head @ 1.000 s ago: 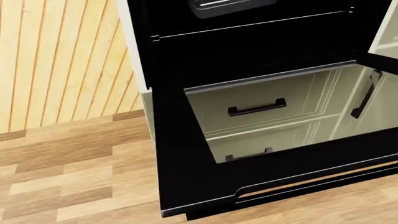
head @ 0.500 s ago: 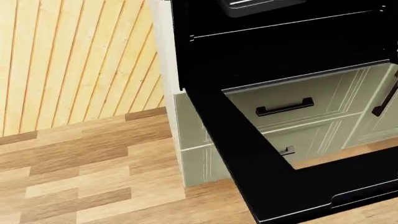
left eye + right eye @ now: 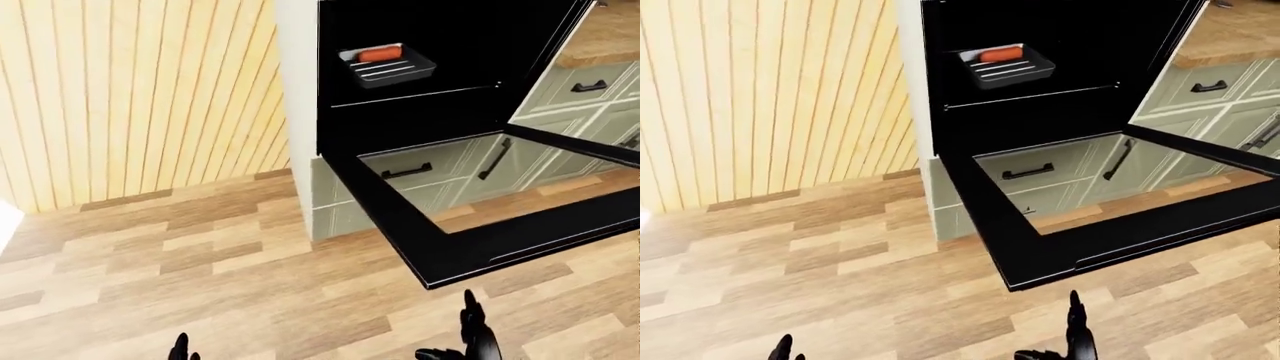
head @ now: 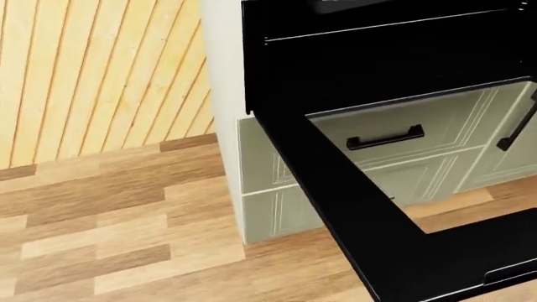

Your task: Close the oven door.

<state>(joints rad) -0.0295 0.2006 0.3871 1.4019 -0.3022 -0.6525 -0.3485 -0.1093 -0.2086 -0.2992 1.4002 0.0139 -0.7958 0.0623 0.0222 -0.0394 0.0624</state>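
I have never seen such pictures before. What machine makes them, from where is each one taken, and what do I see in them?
These are simulator pictures from cameras on the head of a humanoid robot, looking down over its own arms. The left-eye and right-eye views are a pair and show nearly the same scene; the head view looks closer in. The big black frame with a glass window is the oven door, hanging open and flat above the wooden floor. Inside the oven a dark tray holds something orange-red. The dark shapes at the bottom edge are fingertips of the robot's left hand and right hand. Neither holds anything; both are below the door, not touching it.
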